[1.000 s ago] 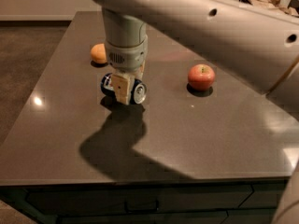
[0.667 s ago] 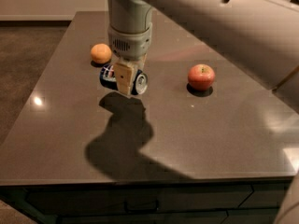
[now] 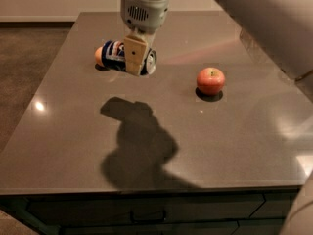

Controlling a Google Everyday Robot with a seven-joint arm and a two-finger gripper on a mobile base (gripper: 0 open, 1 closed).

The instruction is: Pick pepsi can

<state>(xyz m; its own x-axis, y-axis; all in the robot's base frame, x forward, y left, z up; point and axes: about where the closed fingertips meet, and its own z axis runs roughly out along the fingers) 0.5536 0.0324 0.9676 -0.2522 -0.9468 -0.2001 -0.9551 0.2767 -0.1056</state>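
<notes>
The pepsi can [image 3: 115, 56], blue with a silver end, lies sideways in my gripper [image 3: 134, 58]. The gripper hangs from the arm at the top middle of the camera view and is shut on the can, with a tan finger [image 3: 134, 54] across the can's front. The can is held up off the dark table [image 3: 73, 146]; its shadow falls on the table below and in front of it.
A red apple [image 3: 211, 80] sits on the table to the right. An orange fruit [image 3: 98, 56] sits behind the can at the left, mostly hidden by it. The arm's large white link crosses the upper right. The table's front edge runs along the bottom.
The gripper has risen with the can in it, lifting it off the table. The shadow has separated from the can and spread toward the front.
</notes>
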